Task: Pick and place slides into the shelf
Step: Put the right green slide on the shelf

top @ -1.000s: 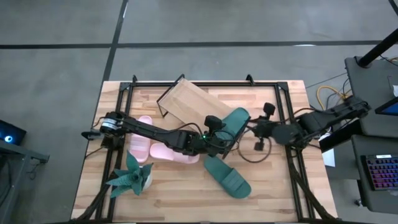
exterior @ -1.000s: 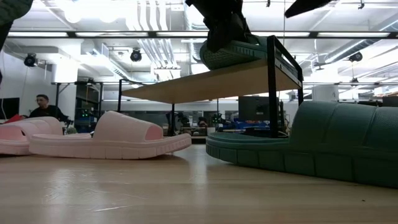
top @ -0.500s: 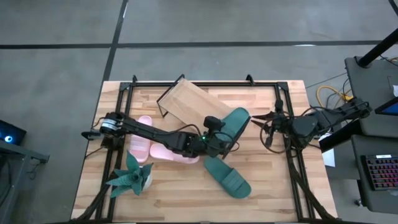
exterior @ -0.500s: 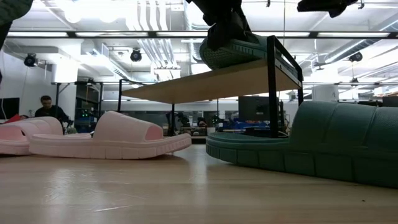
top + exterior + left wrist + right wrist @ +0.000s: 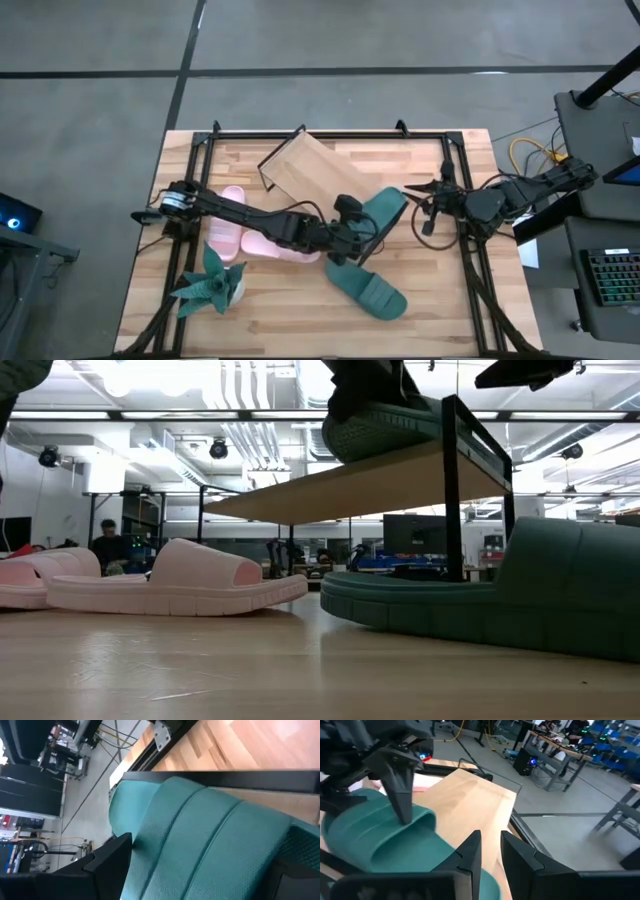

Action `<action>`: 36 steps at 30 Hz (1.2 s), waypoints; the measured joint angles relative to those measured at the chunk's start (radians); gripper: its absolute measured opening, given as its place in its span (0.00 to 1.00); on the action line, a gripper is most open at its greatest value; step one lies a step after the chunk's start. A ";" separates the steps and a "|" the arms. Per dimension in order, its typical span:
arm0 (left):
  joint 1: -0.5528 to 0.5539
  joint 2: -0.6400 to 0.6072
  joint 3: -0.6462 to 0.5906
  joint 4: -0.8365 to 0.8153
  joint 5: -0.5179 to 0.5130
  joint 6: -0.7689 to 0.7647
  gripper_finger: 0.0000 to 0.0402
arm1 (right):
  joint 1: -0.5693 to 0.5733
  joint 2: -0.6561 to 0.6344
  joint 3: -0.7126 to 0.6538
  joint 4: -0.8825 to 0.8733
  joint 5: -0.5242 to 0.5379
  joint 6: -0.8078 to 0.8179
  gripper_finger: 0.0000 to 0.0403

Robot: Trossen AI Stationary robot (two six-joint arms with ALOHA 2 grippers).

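Observation:
One dark green slide [image 5: 385, 208] lies tilted on the right end of the light wood shelf [image 5: 305, 165], with my left gripper [image 5: 358, 228] part open around it. In the low view this slide [image 5: 380, 425] sits on top of the shelf board [image 5: 380, 485]. The second green slide [image 5: 368, 285] lies flat on the table near the front. Two pale pink slides [image 5: 225, 225] [image 5: 280, 243] lie on the table under the left arm. My right gripper [image 5: 428, 205] hovers just right of the tilted slide, open by a narrow gap and touching nothing. My left gripper straddles the green slide at its ribbed strap [image 5: 200, 835], one finger [image 5: 110, 855] on each side. It comes slanting down from the table's left side. The slide is tilted, with its underside resting on the shelf board [image 5: 420, 460].
A green leafy toy plant [image 5: 212, 283] stands at the near left. A black metal frame [image 5: 455, 170] runs around the tabletop. The shelf sits askew at the far middle. A person [image 5: 108, 540] is in the room beyond the table.
My left gripper has moved the green slide a little toward the near right, and the slide has turned. The shelf has shifted and turned with it. My right gripper has drawn back from the slide toward the table's right edge and turned.

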 joint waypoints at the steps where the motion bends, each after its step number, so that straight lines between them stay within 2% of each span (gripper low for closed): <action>1: 0.001 -0.005 0.003 -0.014 0.004 0.000 0.70 | 0.000 0.000 0.000 0.000 0.006 -0.003 0.16; 10: 0.037 -0.023 -0.009 -0.038 0.006 -0.058 0.70 | 0.000 0.002 0.000 -0.001 0.021 -0.005 0.16; 20: 0.053 -0.032 -0.009 -0.055 -0.017 -0.036 0.73 | 0.000 0.002 0.000 -0.003 0.021 -0.012 0.16; 24: 0.051 -0.032 -0.009 -0.061 -0.079 -0.028 0.69 | 0.000 0.002 0.000 -0.004 0.021 -0.013 0.16; 26: 0.051 -0.032 -0.011 -0.066 -0.081 -0.028 0.63 | 0.000 0.002 0.000 -0.004 0.021 -0.015 0.16; 29: 0.051 -0.029 -0.016 -0.067 -0.088 -0.027 0.49 | 0.000 0.002 0.000 -0.004 0.021 -0.016 0.16; 35: 0.051 -0.035 -0.028 -0.066 -0.111 -0.027 0.08 | 0.000 0.002 0.000 -0.004 0.021 -0.016 0.16; 36: 0.051 -0.038 -0.028 -0.064 -0.128 -0.027 0.04 | 0.000 0.002 0.000 -0.004 0.021 -0.016 0.16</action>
